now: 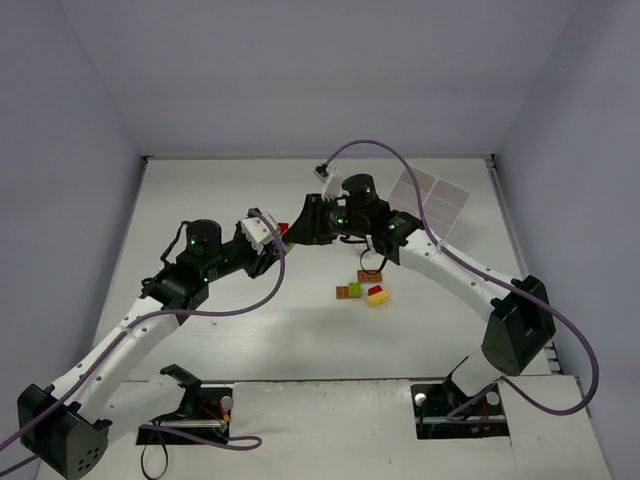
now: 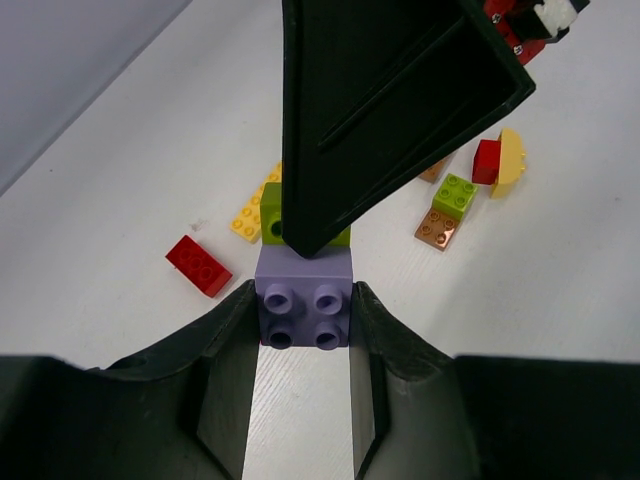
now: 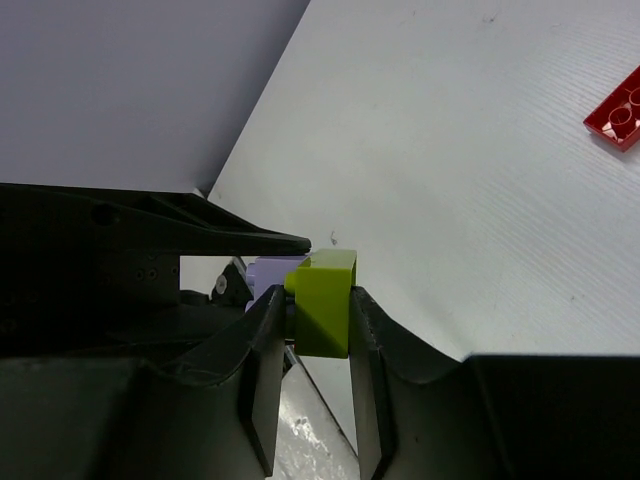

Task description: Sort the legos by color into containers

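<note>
Red brick (image 3: 622, 112) partly off the right edge; lavender brick (image 2: 268, 212) mostly behind black fingers (image 2: 380, 100)

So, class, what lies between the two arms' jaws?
A lavender brick against a lime brick: left jaws grip the lavender, right jaws the lime. Both wrist views show it.

readable text: none | labels, brands: none legible | numbers, signs: none legible
</note>
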`<state>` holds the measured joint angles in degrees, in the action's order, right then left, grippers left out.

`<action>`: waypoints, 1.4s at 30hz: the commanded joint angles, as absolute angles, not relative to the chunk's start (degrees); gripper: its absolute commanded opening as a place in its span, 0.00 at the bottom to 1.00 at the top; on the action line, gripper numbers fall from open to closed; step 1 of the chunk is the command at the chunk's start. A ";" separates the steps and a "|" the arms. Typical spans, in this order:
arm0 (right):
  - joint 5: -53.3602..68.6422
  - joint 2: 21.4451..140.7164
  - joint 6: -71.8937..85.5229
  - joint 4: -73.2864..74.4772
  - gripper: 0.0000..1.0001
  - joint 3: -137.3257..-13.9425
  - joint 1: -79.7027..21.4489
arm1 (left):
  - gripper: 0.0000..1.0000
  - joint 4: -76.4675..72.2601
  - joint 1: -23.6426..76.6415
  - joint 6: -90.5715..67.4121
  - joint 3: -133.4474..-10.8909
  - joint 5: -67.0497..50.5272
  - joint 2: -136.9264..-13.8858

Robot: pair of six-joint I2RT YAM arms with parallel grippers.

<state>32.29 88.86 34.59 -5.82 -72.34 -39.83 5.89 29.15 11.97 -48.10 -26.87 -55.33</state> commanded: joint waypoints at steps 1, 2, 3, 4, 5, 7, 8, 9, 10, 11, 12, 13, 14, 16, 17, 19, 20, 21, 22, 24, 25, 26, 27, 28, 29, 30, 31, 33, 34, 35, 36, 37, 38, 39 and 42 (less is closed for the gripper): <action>32.52 89.21 33.05 -9.14 0.03 -74.79 -39.99 | 0.01 0.97 29.62 12.83 -50.80 -28.39 -54.23; 32.52 89.21 32.87 -9.14 0.00 -74.62 -39.99 | 0.01 0.97 29.62 12.75 -50.71 -28.21 -54.05; 32.26 89.12 32.61 -9.14 0.00 -74.45 -39.99 | 0.01 0.01 29.71 12.74 -50.54 -27.60 -54.05; 31.91 88.95 32.43 -9.05 0.00 -74.27 -39.90 | 0.01 -1.13 29.62 12.57 -50.10 -27.34 -53.88; 31.82 88.95 31.91 -9.05 0.00 -74.01 -39.99 | 0.01 -2.01 29.62 12.39 -49.92 -27.07 -53.62; 30.60 88.77 31.03 -8.88 0.00 -73.13 -39.82 | 0.01 -3.33 29.62 11.35 -49.31 -26.11 -53.18; 29.89 88.60 30.42 -8.09 0.00 -72.86 -39.81 | 0.01 -4.56 29.62 11.16 -48.61 -25.76 -52.74; 29.10 88.68 29.19 -7.65 0.00 -72.25 -39.81 | 0.01 -5.09 29.71 10.73 -48.43 -25.23 -52.56; 27.61 88.59 28.57 -7.21 0.00 -71.99 -39.81 | 0.01 -5.36 29.62 10.55 -48.25 -25.31 -52.47; 26.81 88.59 27.96 -6.16 0.00 -71.72 -39.81 | 0.01 -5.80 29.62 10.46 -48.16 -25.23 -52.30; 26.02 88.59 26.91 -5.72 0.00 -71.46 -39.81 | 0.01 -5.89 29.53 10.37 -48.16 -25.22 -52.29; 24.88 88.59 26.37 -5.36 0.00 -71.28 -39.73 | 0.01 -5.80 29.53 10.28 -48.16 -25.40 -52.29; 24.26 88.59 26.02 -4.75 0.00 -71.11 -39.55 | 0.01 -5.89 29.62 10.28 -48.16 -25.49 -52.21; 23.21 88.42 25.32 -4.40 0.00 -70.41 -39.20 | 0.01 -5.98 29.53 10.28 -48.08 -25.66 -52.03; 22.59 88.33 25.23 -4.13 0.00 -70.31 -38.59 | 0.00 -6.06 29.53 10.28 -48.08 -25.75 -51.94; 21.63 87.98 24.79 -3.61 0.00 -69.88 -37.62 | 0.00 -6.15 29.53 10.11 -47.73 -25.75 -51.68; 21.27 87.98 24.52 -3.43 0.00 -69.87 -37.36 | 0.00 -6.24 29.62 10.02 -47.64 -25.75 -51.68; 20.83 87.89 24.09 -3.17 0.00 -69.87 -37.09 | 0.00 -6.33 29.53 9.67 -47.38 -25.75 -51.51; 20.05 87.80 23.21 -2.82 0.00 -69.96 -37.00 | 0.00 -6.50 29.62 9.49 -47.29 -25.75 -51.24; 17.94 87.63 21.89 -1.50 0.00 -70.22 -36.30 | 0.01 -6.86 29.53 9.23 -46.94 -25.58 -51.07; 16.89 87.37 19.97 -0.54 0.00 -70.49 -36.04 | 0.01 -6.59 29.62 9.14 -46.93 -25.32 -50.98; 15.48 87.10 18.56 -0.27 0.00 -70.58 -35.60 | 0.01 -6.42 29.53 9.14 -46.93 -24.70 -50.98; 12.60 86.75 16.98 -0.26 0.00 -70.75 -34.64 | 0.01 -6.24 29.62 8.88 -46.85 -24.35 -50.98; 11.18 86.14 14.87 -0.26 0.00 -70.93 -34.02 | 0.01 -6.15 29.53 8.70 -46.58 -24.00 -50.89; 9.68 85.70 9.98 -0.26 0.00 -71.45 -33.32 | 0.00 -6.07 29.53 8.44 -46.23 -23.65 -50.71; 7.23 85.43 7.15 -0.26 0.00 -71.80 -31.66 | 0.01 -6.15 29.44 7.83 -45.97 -22.86 -50.54; 6.60 84.99 4.25 1.22 0.00 -72.24 -30.42 | 0.01 -5.80 29.44 7.56 -45.71 -22.42 -50.28; 6.50 84.99 -3.73 1.23 0.00 -73.99 -25.96 | 0.00 -5.45 29.53 6.77 -45.00 -21.71 -49.92; 7.20 85.34 -6.13 1.23 0.00 -74.70 -24.36 | 0.00 -5.36 29.53 6.51 -44.65 -21.54 -49.40; 7.99 85.60 -8.68 1.23 0.00 -75.32 -22.78 | 0.00 -5.27 29.53 6.24 -44.13 -21.45 -49.13; 9.13 85.95 -13.40 1.32 0.00 -76.71 -21.28 | 0.00 -5.10 29.53 5.81 -43.95 -21.62 -48.87; 12.88 87.00 -15.54 1.84 0.00 -77.51 -17.88 | 0.00 -5.10 29.53 5.54 -43.60 -21.62 -48.43; 15.70 87.71 -17.38 2.19 0.00 -78.30 -16.10 | 0.01 -5.18 29.44 5.45 -43.25 -21.80 -48.34; 18.86 89.19 -20.88 2.55 0.00 -79.88 -14.34 | 0.01 -5.10 29.44 5.10 -43.07 -21.97 -48.17; 27.59 92.36 -26.70 5.62 0.00 -83.91 -8.89 | 0.01 -5.10 29.36 4.13 -42.72 -22.41 -48.16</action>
